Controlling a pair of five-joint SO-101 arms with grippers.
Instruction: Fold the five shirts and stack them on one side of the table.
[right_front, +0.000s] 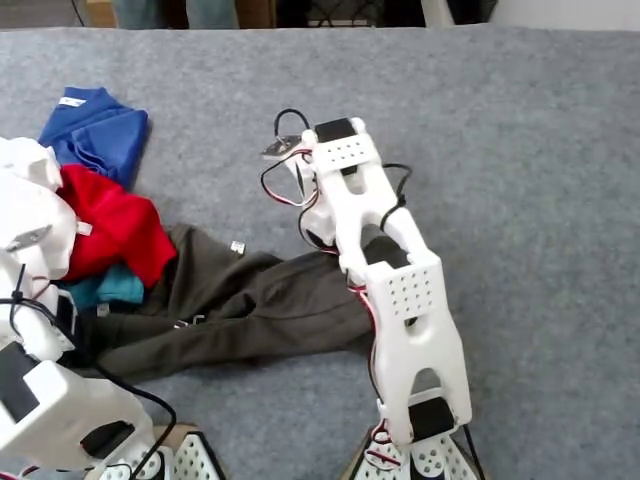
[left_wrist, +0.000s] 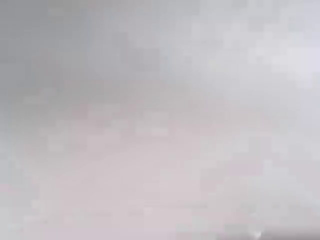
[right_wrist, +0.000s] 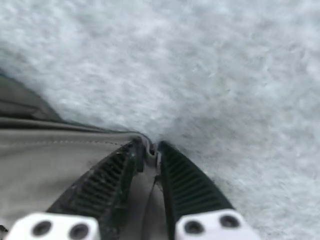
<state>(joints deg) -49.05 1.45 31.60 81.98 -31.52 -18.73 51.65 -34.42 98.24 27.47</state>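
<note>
A dark olive shirt (right_front: 230, 310) lies spread and crumpled across the front middle of the grey table. My right gripper (right_wrist: 151, 150) is shut on that shirt's edge (right_wrist: 55, 155), the fabric pinched between its black ribbed fingers (right_wrist: 182, 182). In the high view that gripper (right_front: 322, 238) sits low under the folded white right arm, at the shirt's right end. A red shirt (right_front: 115, 225), a blue shirt (right_front: 95, 130) and a teal one (right_front: 105, 288) are heaped at the left. The left arm (right_front: 30, 230) stands over that heap's left side.
The table is covered with grey carpet (right_front: 520, 150), with wide free room at the right and back. The arm bases (right_front: 420, 450) stand at the front edge. The left wrist view is a pale blur.
</note>
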